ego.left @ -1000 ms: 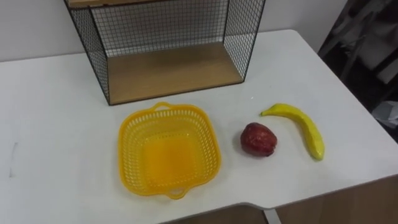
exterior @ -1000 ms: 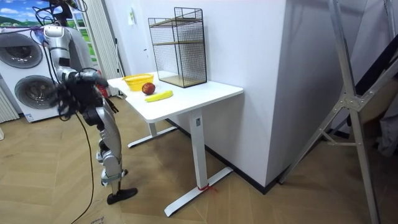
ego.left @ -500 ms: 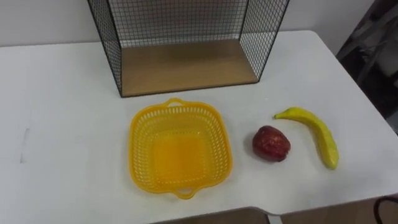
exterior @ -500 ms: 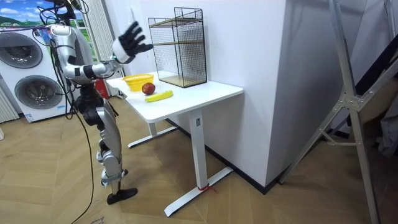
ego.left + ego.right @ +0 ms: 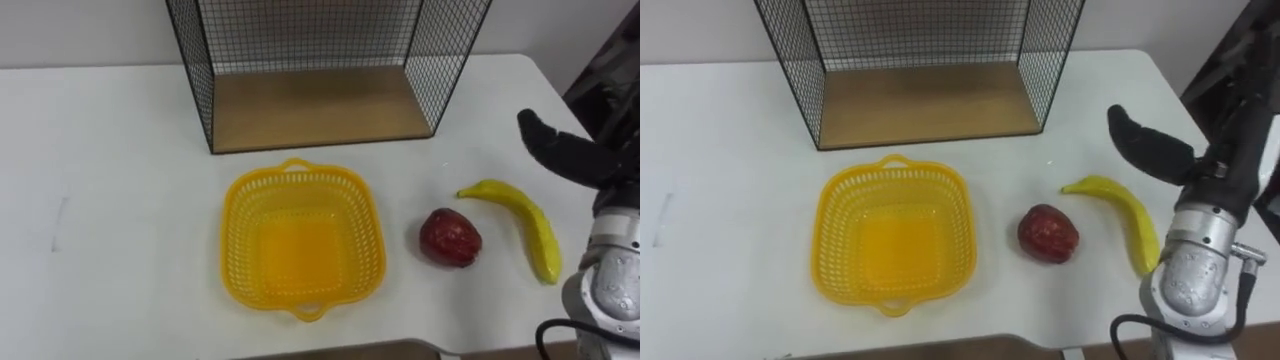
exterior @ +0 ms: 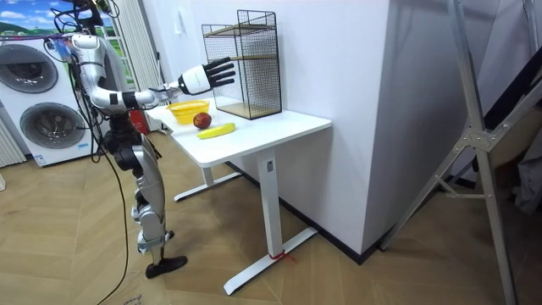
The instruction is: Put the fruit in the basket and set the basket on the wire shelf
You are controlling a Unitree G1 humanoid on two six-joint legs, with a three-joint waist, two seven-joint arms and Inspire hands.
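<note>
An empty yellow plastic basket [image 5: 303, 248] sits on the white table [image 5: 100, 200], just in front of the black wire shelf [image 5: 320, 70] with its wooden floor. To the basket's right lies a red apple [image 5: 450, 238], and beyond it a banana [image 5: 525, 225]. My right hand [image 5: 565, 150] hovers in the air over the table's right edge, above and beyond the banana, touching nothing. In the room view this right hand [image 6: 207, 76] is open, its fingers straight and spread, at about the height of the shelf [image 6: 244, 63].
The table's right edge [image 5: 590, 120] runs close behind the banana. I stand at the table's front edge. Two washing machines [image 6: 38, 110] stand behind me in the room view. Bare tabletop stretches left of the basket.
My right arm has swung up from my side and now reaches out over the table's right part. The head camera has shifted; basket, apple and banana lie where they were.
</note>
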